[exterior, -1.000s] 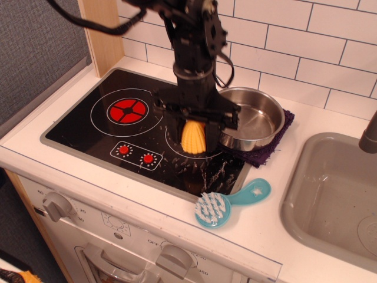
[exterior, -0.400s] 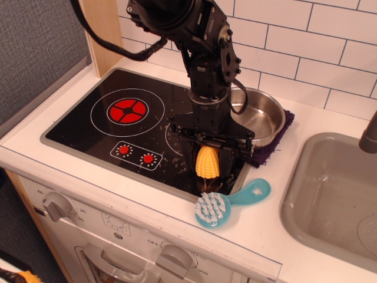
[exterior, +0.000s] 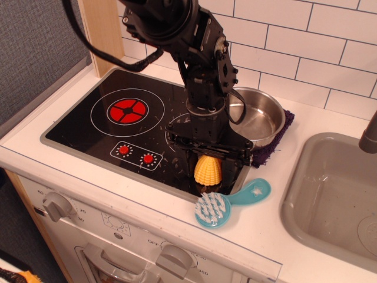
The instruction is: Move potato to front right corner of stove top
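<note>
The potato point(exterior: 208, 170) is a small yellow-orange ridged dome. It sits between the two fingers of my gripper point(exterior: 207, 172), which is opening, low over the front right corner of the black stove top point(exterior: 100, 132). I cannot tell whether the potato touches the glass. The black arm comes down from the top of the view and hides the right burner.
A steel pot point(exterior: 259, 118) on a purple cloth point(exterior: 272, 147) stands just behind and right of the gripper. A teal scrub brush point(exterior: 221, 203) lies on the white counter right in front of the gripper. A grey sink point(exterior: 336, 194) is at the right.
The gripper has carried the potato forward and to the right, from the right burner to the stove's front right corner, and has come down lower.
</note>
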You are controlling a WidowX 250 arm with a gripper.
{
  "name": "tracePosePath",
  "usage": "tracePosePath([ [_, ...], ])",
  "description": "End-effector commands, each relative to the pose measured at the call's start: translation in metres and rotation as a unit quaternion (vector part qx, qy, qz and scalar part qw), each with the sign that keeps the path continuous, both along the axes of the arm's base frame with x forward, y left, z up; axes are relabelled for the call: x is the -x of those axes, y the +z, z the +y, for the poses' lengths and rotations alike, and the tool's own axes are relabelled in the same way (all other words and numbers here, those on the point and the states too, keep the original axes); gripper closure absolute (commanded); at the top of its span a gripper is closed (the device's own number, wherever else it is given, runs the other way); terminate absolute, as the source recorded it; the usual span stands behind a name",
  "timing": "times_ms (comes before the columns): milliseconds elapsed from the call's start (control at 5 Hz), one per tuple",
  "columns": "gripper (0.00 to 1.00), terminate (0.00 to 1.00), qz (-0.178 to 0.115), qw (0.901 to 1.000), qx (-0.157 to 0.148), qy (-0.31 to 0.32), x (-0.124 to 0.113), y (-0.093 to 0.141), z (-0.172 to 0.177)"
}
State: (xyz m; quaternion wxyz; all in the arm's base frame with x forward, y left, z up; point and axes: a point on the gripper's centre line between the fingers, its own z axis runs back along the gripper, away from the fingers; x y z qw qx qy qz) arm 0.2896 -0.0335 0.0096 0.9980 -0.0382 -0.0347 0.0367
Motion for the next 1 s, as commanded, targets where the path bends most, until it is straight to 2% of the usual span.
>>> tracePosePath([
  [0,0.0,0.0,-0.07,0.9969,-0.025,-0.026,0.003,0.064,-0.023],
  [200,0.0,0.0,-0.078,0.9957,-0.016,-0.048,0.002,0.074,-0.032],
  [400,0.0,0.0,-0.062,0.9949,-0.022,-0.076,-0.002,0.072,-0.039],
  [600,0.0,0.0,-0.062,0.9949,-0.022,-0.076,-0.002,0.072,-0.039],
  [800,0.0,1.0,-0.062,0.9949,-0.022,-0.076,-0.002,0.072,-0.039],
])
